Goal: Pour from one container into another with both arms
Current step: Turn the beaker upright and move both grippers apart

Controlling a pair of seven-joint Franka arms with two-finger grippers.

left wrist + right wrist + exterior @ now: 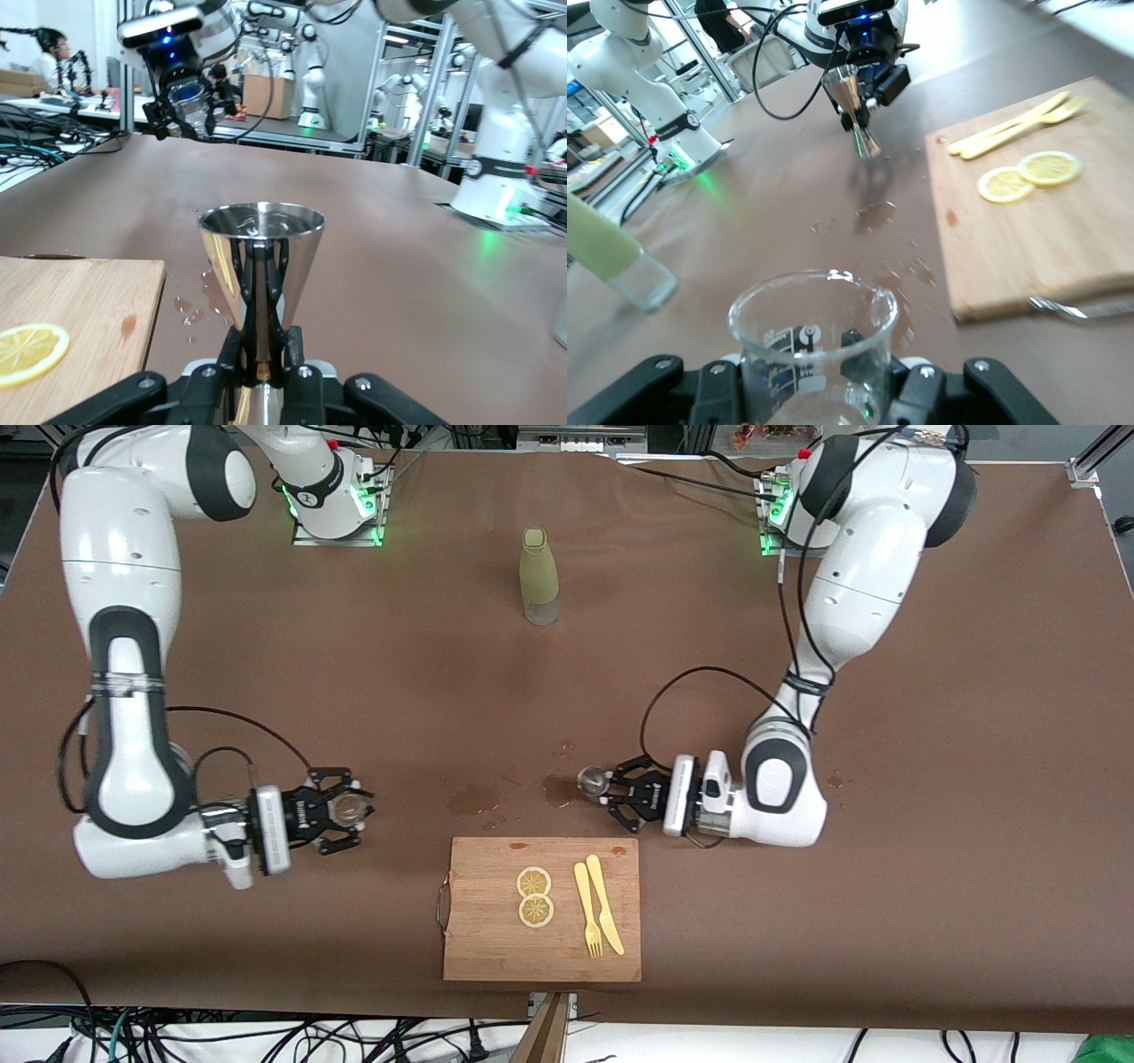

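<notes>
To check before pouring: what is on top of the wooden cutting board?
On the cutting board lie two lemon slices and a yellow fork and knife. Nothing on it is covered.

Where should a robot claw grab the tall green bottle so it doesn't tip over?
Best guess: grab the green bottle around its wide middle, coming in level from the side. It stands upright by itself, and its top narrows to a small cap, so a grip up there would likely slip or topple it.
</notes>
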